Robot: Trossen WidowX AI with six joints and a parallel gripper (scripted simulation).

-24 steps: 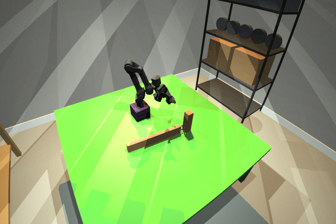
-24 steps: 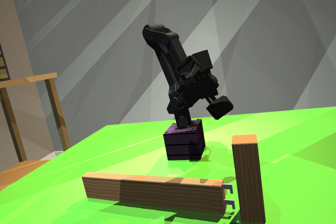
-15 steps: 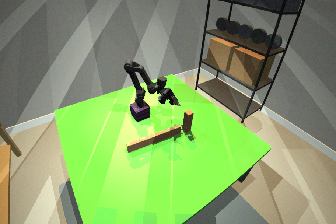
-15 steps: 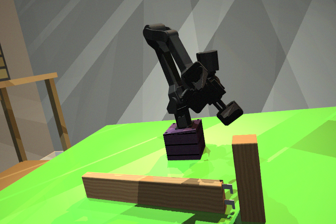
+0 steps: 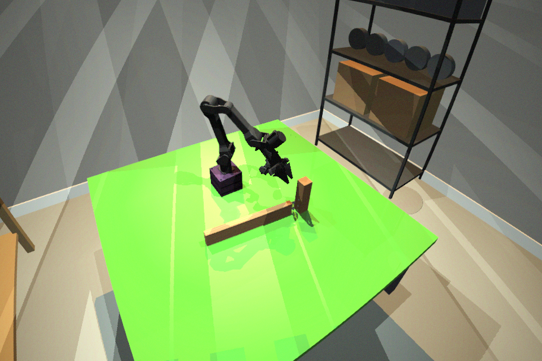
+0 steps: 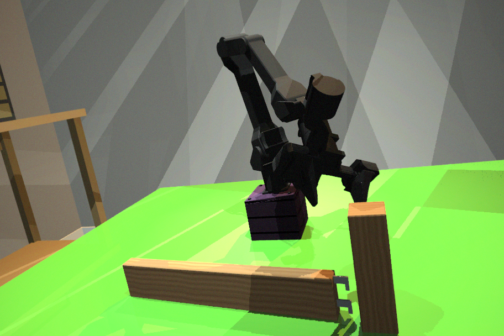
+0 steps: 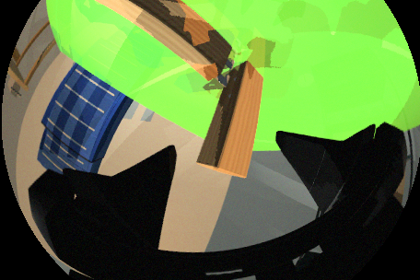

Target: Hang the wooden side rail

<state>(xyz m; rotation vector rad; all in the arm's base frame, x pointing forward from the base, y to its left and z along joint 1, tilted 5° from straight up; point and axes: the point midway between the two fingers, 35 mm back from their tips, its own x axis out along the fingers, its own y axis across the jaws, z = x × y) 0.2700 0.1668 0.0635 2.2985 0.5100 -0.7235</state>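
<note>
The wooden side rail (image 5: 247, 221) (image 6: 227, 285) (image 7: 152, 16) lies on its long edge on the green table (image 5: 175, 287) (image 6: 447, 222). Its two steel hooks (image 6: 343, 293) (image 7: 226, 68) point at the upright headboard post (image 5: 303, 193) (image 6: 372, 267) (image 7: 239, 117) and stop just short of it. They do not sit on the pins. My gripper (image 5: 280, 171) (image 6: 335, 192) (image 7: 227, 144) is open and empty. It hangs just behind and above the post's top, clear of the rail.
The arm's purple base block (image 5: 225, 180) (image 6: 276, 218) stands behind the rail. A black shelf rack (image 5: 394, 85) with boxes and discs stands off the table at the back right. A wooden frame (image 6: 81, 153) stands to the left. A blue panel (image 7: 78, 117) lies on the floor.
</note>
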